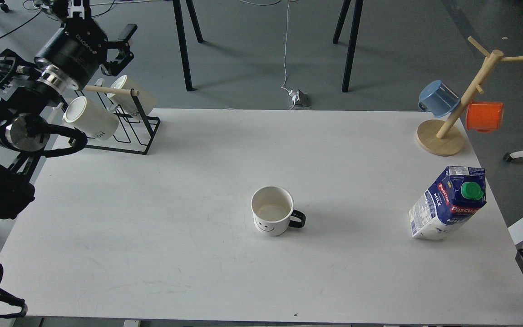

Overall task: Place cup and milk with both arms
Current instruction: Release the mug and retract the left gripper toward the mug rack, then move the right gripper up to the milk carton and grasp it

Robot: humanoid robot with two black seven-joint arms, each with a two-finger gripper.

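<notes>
Up at the far left corner of the table (152,281), your left gripper (123,47) is raised above the black wire rack (141,131) that holds two cream mugs (90,118). Your left arm climbs from the left edge and bends at the wrist so the gripper aims away from you, toward the floor beyond the table. Its fingers stand apart with nothing between them. Your right gripper is partly visible at the right edge of your view.

Well to the right of your left gripper and nearer to you, the cup (273,216) stands upright mid-table, handle pointing right, smiley toward you. Farther right still, the milk (447,204) stands near the right edge, green cap facing you. Beyond it, the wooden mug tree (463,97) carries a blue cup (438,98) and an orange cup (484,116).
</notes>
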